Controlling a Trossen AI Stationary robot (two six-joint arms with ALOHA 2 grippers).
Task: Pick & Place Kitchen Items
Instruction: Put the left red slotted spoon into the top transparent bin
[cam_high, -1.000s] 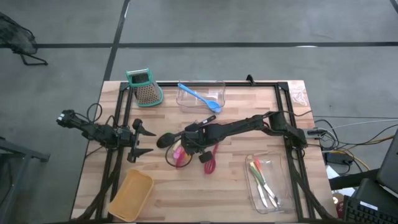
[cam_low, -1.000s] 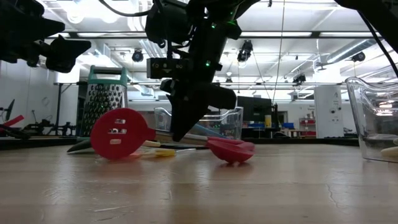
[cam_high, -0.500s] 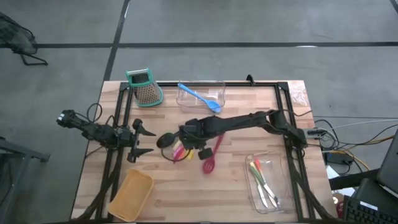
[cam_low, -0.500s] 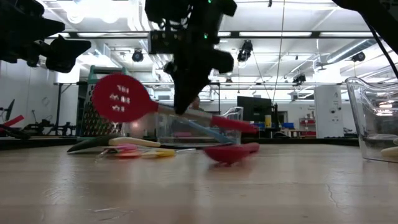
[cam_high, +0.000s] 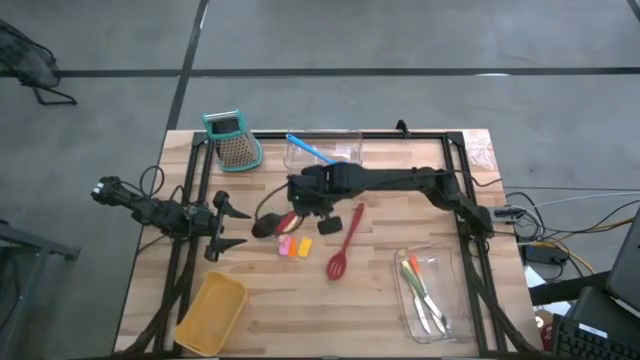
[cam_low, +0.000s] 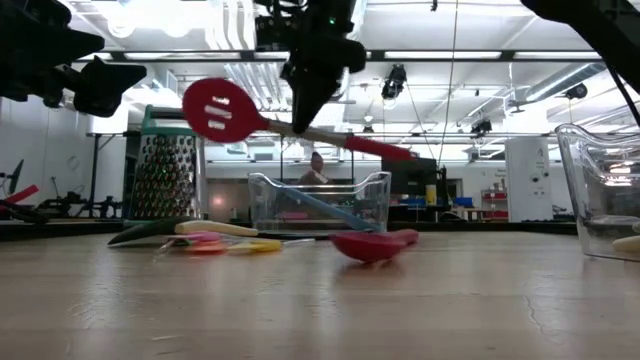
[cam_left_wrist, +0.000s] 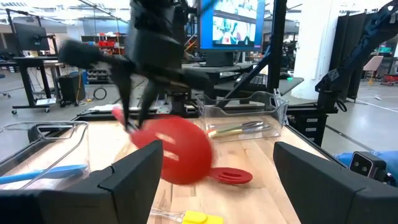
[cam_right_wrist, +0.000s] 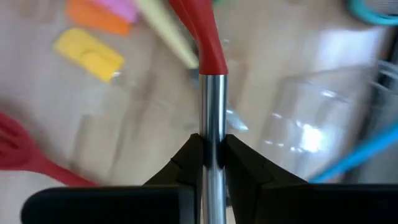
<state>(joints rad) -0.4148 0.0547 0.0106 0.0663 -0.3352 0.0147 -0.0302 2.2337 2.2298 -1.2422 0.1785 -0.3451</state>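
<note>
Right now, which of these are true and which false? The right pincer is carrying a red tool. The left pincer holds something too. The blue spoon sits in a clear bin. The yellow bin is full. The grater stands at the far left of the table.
1. The right pincer is carrying a red slotted turner. True: shut on its metal handle, lifted off the table.
2. The left pincer holds something too. False: it is open and empty, at the table's left edge.
3. The blue spoon sits in a clear bin. True.
4. The yellow bin is full. False: nothing shows in it.
5. The grater stands at the far left. True.
</note>
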